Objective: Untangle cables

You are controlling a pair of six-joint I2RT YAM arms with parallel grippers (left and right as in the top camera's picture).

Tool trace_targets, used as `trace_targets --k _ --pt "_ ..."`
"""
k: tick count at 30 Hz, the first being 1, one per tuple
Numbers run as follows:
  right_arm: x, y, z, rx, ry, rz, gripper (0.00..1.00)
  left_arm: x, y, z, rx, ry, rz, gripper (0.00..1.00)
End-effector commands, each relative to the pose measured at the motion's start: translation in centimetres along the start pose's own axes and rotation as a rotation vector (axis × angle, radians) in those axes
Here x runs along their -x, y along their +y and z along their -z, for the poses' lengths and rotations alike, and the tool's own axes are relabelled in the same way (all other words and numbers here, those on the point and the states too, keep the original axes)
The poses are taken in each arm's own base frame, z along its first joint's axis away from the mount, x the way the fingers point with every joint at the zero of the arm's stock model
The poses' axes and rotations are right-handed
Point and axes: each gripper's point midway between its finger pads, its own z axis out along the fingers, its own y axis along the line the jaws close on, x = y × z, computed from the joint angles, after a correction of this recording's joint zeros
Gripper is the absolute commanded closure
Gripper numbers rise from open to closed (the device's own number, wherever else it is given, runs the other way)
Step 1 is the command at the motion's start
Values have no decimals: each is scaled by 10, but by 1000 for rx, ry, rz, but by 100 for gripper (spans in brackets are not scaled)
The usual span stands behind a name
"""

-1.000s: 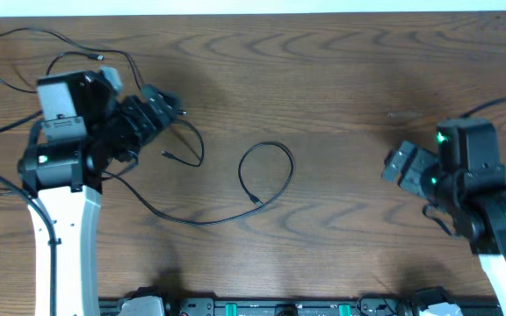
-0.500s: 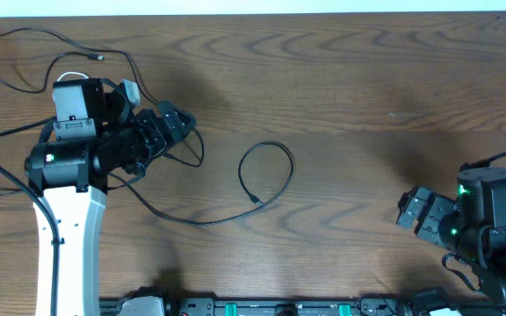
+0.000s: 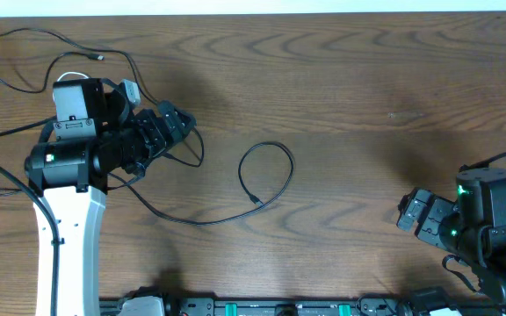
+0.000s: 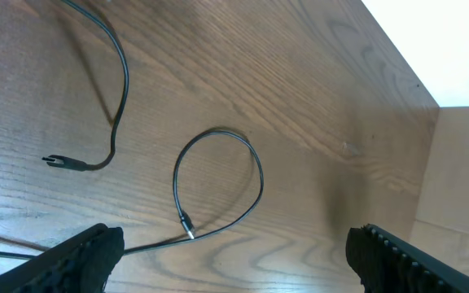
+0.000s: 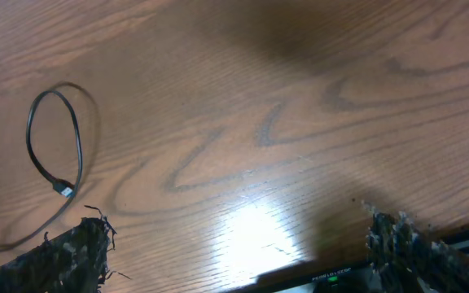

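1. Closest to my base is my right gripper [image 3: 414, 213], low on the right of the table [image 3: 367, 88]. Its jaws are spread wide with nothing in them.
2. Mid-table there's the looped black cable [image 3: 266, 171] lying flat, and its tail runs left toward my left arm.
3. A bit further up on the left is my left gripper [image 3: 176, 123], also wide open and empty, right by a loose cable end [image 4: 55, 160].
4. At the far left corner another black cable [image 3: 25, 37] curls around.

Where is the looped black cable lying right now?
In the overhead view the looped black cable lies near the centre, to the right of the left gripper and far from the right gripper.
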Motion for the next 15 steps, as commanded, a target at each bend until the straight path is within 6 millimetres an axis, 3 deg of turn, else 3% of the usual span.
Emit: trace_targets --k 1,5,10,15 --pt "0 0 1 -2 -4 15 1 -1 -4 3 -13 -3 -28 7" --pt "1 -5 1 -29 -11 17 1 -1 -4 3 -13 -3 -28 7" --pt "18 -22 2 -87 -135 -14 1 -1 -4 3 -13 -3 -28 7" --pt "29 -8 -11 30 -284 110 1 -1 -4 3 -13 -3 -28 7"
